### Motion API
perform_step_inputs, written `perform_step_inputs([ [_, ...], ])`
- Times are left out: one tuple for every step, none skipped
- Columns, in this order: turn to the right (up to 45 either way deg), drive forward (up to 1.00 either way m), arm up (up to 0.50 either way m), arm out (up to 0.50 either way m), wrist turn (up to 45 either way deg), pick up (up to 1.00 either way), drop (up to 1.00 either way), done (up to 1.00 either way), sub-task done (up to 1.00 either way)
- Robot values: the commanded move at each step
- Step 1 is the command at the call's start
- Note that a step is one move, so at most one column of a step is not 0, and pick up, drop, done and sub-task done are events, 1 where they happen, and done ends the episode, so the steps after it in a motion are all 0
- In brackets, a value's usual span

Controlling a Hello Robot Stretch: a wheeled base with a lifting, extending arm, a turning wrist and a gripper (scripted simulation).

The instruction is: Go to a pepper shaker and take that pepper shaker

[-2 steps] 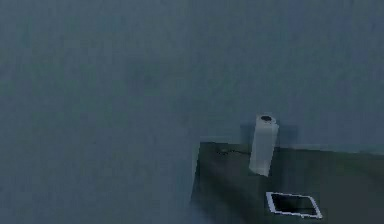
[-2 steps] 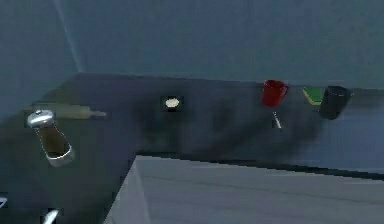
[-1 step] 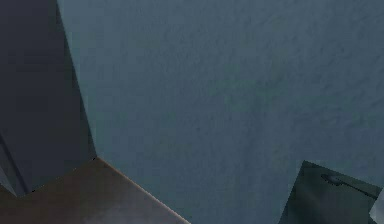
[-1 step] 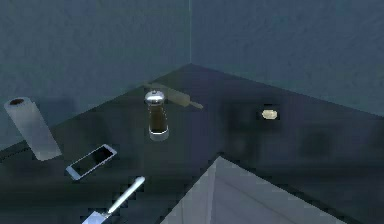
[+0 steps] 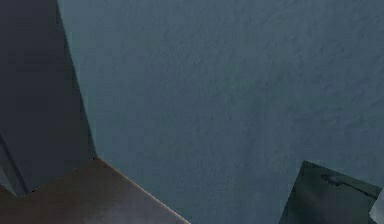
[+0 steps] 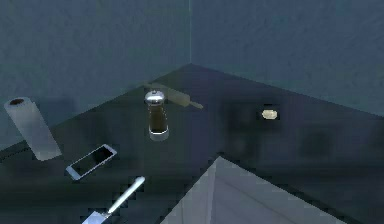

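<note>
Pepper shaker: a dark-bodied glass shaker with a silver cap (image 6: pixel 155 115) stands upright on the dark countertop (image 6: pixel 235 140), left of the arm side view's middle.
Claw: its state cannot be told from these pictures.
Close behind the shaker: a tan wooden rod, perhaps a rolling pin (image 6: pixel 180 97), lies just beyond it. Whether the two touch cannot be told.
Risk of tipping: the shaker is tall and narrow, so a glancing push high on its body would likely topple it or roll it into the rod.
Risk of sweeping: a flat pale-screened phone (image 6: pixel 91 160) and a light-handled utensil (image 6: pixel 125 196) lie nearer the robot. A low reach could drag them along.
Grey cylinder: a leaning grey roll (image 6: pixel 30 127) sits well apart toward the left edge, unlikely to interfere.
Small pale round thing (image 6: pixel 269 114): well apart on the right.
Pale sloped block (image 6: pixel 235 195): it rises at the bottom edge and narrows the near approach.
Edges: two blue-grey walls meet in a corner behind the counter.
Room ahead: in the forward view a teal wall (image 5: pixel 220 90) stands close, with a dark panel (image 5: pixel 35 90) at left and a strip of brown floor (image 5: pixel 100 195). Driving forward looks barely possible.
</note>
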Motion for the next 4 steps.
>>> perform_step_inputs([
  [0.0,0.00,0.38,0.00,0.0,0.00,0.00,0.00,0.00],
  [0.0,0.00,0.00,0.26,0.0,0.00,0.00,0.00,0.00],
  [0.0,0.00,0.00,0.00,45.0,0.00,0.00,0.00,0.00],
  [0.0,0.00,0.00,0.00,45.0,0.00,0.00,0.00,0.00],
])
